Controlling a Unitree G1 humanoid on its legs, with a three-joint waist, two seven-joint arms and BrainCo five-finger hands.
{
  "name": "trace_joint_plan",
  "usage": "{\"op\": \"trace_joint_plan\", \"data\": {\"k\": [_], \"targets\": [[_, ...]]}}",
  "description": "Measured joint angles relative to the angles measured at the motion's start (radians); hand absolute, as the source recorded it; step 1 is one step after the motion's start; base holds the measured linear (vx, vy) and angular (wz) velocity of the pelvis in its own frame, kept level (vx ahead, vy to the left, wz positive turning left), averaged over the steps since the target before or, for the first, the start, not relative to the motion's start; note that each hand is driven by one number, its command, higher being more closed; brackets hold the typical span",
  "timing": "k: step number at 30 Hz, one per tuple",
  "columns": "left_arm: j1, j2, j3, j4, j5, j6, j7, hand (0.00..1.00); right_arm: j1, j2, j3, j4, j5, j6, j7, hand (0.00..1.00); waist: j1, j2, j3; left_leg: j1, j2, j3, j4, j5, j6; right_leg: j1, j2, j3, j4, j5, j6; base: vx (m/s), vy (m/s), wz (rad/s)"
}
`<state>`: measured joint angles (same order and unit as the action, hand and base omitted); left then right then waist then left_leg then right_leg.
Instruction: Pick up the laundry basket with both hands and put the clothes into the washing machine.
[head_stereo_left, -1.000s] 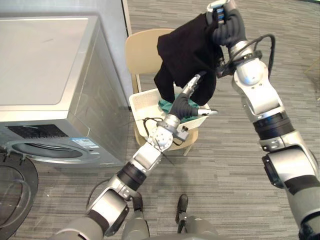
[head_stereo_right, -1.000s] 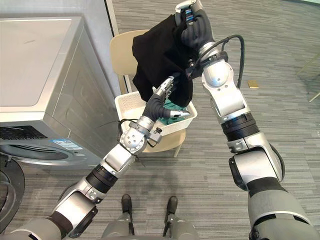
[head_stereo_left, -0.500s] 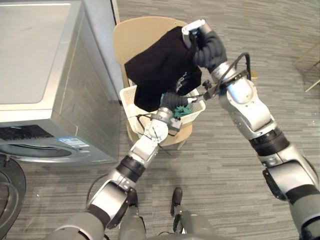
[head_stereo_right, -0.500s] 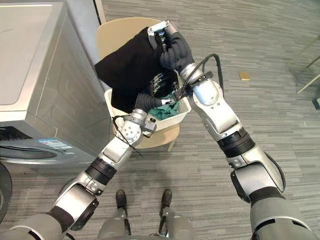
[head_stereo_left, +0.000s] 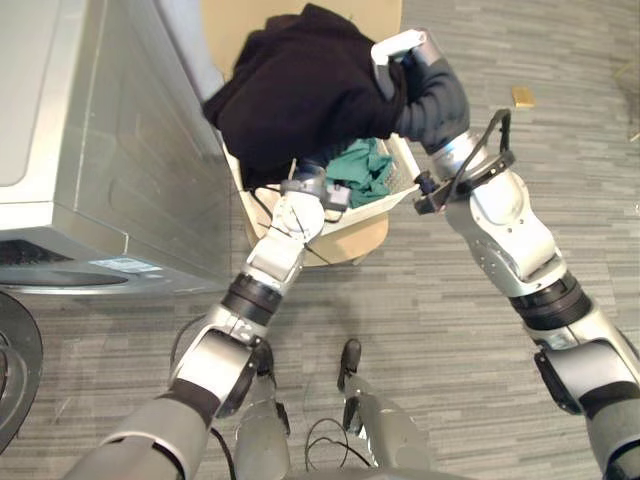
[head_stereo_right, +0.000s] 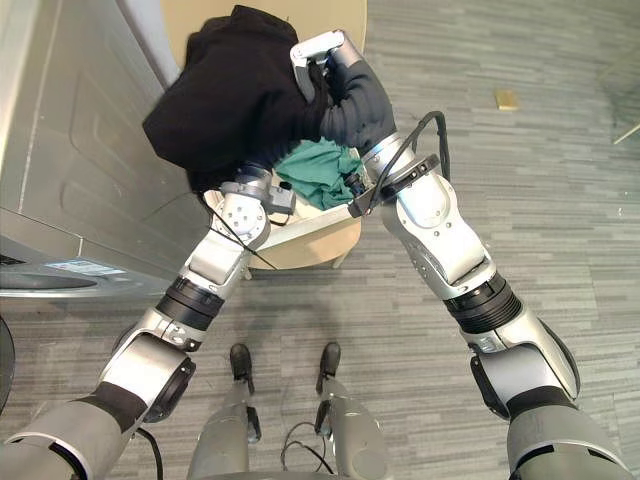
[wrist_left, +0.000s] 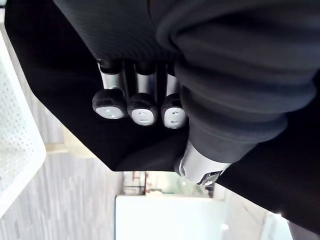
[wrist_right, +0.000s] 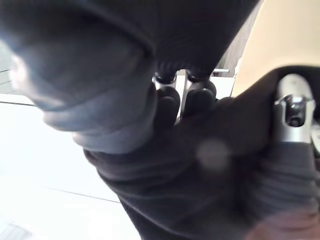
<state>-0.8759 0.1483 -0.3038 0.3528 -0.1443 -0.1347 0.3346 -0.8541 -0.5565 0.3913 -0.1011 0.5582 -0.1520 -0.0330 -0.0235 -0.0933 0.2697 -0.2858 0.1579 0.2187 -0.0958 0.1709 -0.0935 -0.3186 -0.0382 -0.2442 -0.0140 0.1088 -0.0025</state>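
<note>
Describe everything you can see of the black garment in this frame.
The black garment is a soft, matt, plain dark cloth, bunched into a rumpled mound with folds. It hangs over the white basket, covering the side nearer the washing machine and leaving the green cloth exposed. The right hand grips its upper edge; the left hand is beneath it, against the cloth.

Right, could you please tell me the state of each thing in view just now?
black garment: held up over the laundry basket by the right hand.
right hand: shut on the black garment.
left hand: under the black garment, grip unclear.
laundry basket: resting on the chair, not lifted.
green cloth: lying in the laundry basket.
washing machine: door open.
</note>
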Motion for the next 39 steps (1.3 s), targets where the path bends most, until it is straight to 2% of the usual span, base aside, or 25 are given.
{"op": "trace_joint_plan", "data": {"k": [1,8,13,17,18,20,22,23,25,29,32,34,36,38,39], "targets": [[-0.001,0.001,0.002,0.005,0.001,0.001,0.0,0.0,0.0,0.0,-0.001,0.0,-0.002,0.0,-0.008,1.0,-0.001,0.0,0.0,-0.001,0.0,0.0,0.0,0.0,0.0,0.0,0.0,0.0,-0.003,0.0,0.0,0.06,0.029,0.0],[0.001,0.002,-0.015,0.007,0.029,0.001,-0.009,0.0,0.0,0.0,-0.062,0.007,-0.019,0.0,-0.033,1.0,-0.005,0.011,0.007,-0.002,-0.002,-0.001,0.0,0.0,0.0,0.0,-0.002,0.001,-0.004,0.0,0.0,0.04,0.034,0.0],[0.169,0.1,-0.212,-0.139,-0.008,-0.002,-0.149,0.0,-0.014,-0.048,-0.09,0.092,-0.019,0.003,-0.032,1.0,-0.001,0.041,0.007,-0.002,-0.002,-0.013,0.0,-0.001,-0.001,0.004,-0.002,-0.005,-0.004,0.0,0.0,-0.01,0.018,0.03],[0.328,0.257,-0.433,-0.289,-0.137,-0.006,-0.308,0.0,-0.014,-0.102,-0.081,0.142,-0.018,0.008,-0.025,1.0,0.009,0.083,-0.002,0.016,-0.002,-0.026,-0.001,-0.001,0.0,0.031,-0.002,-0.027,-0.008,-0.001,0.001,-0.01,0.025,0.12],[0.383,0.333,-0.501,-0.338,-0.208,-0.004,-0.378,0.0,-0.014,-0.119,-0.063,0.157,-0.018,0.009,-0.013,1.0,0.01,0.099,-0.011,0.025,-0.002,-0.028,-0.001,-0.002,-0.001,0.044,-0.001,-0.03,-0.012,-0.002,0.002,-0.01,0.022,0.09],[0.495,0.476,-0.559,-0.442,-0.315,0.006,-0.477,0.0,-0.011,-0.149,-0.029,0.158,-0.017,0.012,0.007,1.0,0.008,0.129,-0.029,0.039,-0.004,-0.027,-0.006,-0.003,-0.001,0.064,-0.002,-0.036,-0.016,-0.007,0.009,-0.01,0.026,0.1],[0.587,0.569,-0.558,-0.513,-0.382,0.014,-0.529,0.0,-0.01,-0.172,-0.006,0.159,-0.017,0.015,0.021,1.0,0.008,0.15,-0.042,0.051,-0.004,-0.027,-0.007,-0.003,-0.001,0.078,-0.003,-0.04,-0.017,-0.01,0.012,-0.01,0.027,0.09],[0.695,0.657,-0.519,-0.591,-0.44,0.023,-0.578,0.0,-0.01,-0.194,0.012,0.164,-0.009,0.016,0.041,1.0,0.009,0.171,-0.059,0.062,-0.006,-0.028,-0.007,-0.003,-0.002,0.095,-0.005,-0.047,-0.023,-0.011,0.013,0.0,0.029,0.1],[0.78,0.685,-0.456,-0.636,-0.456,0.023,-0.601,0.0,-0.008,-0.198,0.012,0.169,-0.009,0.017,0.053,1.0,0.013,0.183,-0.071,0.07,-0.008,-0.028,-0.007,-0.003,-0.001,0.104,-0.006,-0.048,-0.028,-0.011,0.013,0.0,0.026,0.07],[0.912,0.655,-0.293,-0.695,-0.447,0.02,-0.615,0.0,0.032,-0.196,0.007,0.168,-0.009,0.017,0.071,1.0,0.019,0.189,-0.11,0.079,-0.013,-0.031,-0.007,-0.003,-0.001,0.128,-0.009,-0.054,-0.051,-0.006,0.021,0.0,0.024,0.06],[0.969,0.559,-0.107,-0.734,-0.387,0.004,-0.58,0.0,0.119,-0.181,-0.06,0.144,-0.011,0.017,0.084,1.0,0.034,0.187,-0.127,0.086,-0.019,-0.032,-0.008,-0.003,-0.001,0.141,-0.013,-0.054,-0.066,0.001,0.028,0.01,0.038,0.03],[0.975,0.444,0.037,-0.752,-0.326,-0.03,-0.515,0.0,0.181,-0.151,-0.135,0.102,-0.02,0.017,0.084,1.0,0.041,0.184,-0.137,0.079,-0.023,-0.032,-0.008,-0.003,-0.001,0.142,-0.014,-0.056,-0.08,0.009,0.033,0.01,0.018,0.01],[0.965,0.361,0.117,-0.749,-0.262,-0.036,-0.467,0.0,0.216,-0.135,-0.174,0.059,-0.022,0.017,0.085,1.0,0.041,0.182,-0.145,0.077,-0.024,-0.033,-0.008,-0.003,-0.001,0.142,-0.016,-0.056,-0.083,0.011,0.036,0.0,0.0,0.0],[0.926,0.276,0.172,-0.731,-0.138,-0.04,-0.407,0.0,0.248,-0.111,-0.224,0.01,-0.031,0.017,0.087,1.0,0.041,0.178,-0.151,0.076,-0.024,-0.033,-0.008,-0.003,-0.001,0.14,-0.016,-0.056,-0.084,0.011,0.036,0.03,0.02,0.0],[0.873,0.218,0.202,-0.696,-0.02,-0.042,-0.35,0.0,0.253,-0.102,-0.246,-0.016,-0.041,0.016,0.09,1.0,0.04,0.176,-0.152,0.072,-0.024,-0.034,-0.008,-0.003,-0.001,0.137,-0.015,-0.056,-0.084,0.011,0.036,0.0,0.0,0.0]]}}
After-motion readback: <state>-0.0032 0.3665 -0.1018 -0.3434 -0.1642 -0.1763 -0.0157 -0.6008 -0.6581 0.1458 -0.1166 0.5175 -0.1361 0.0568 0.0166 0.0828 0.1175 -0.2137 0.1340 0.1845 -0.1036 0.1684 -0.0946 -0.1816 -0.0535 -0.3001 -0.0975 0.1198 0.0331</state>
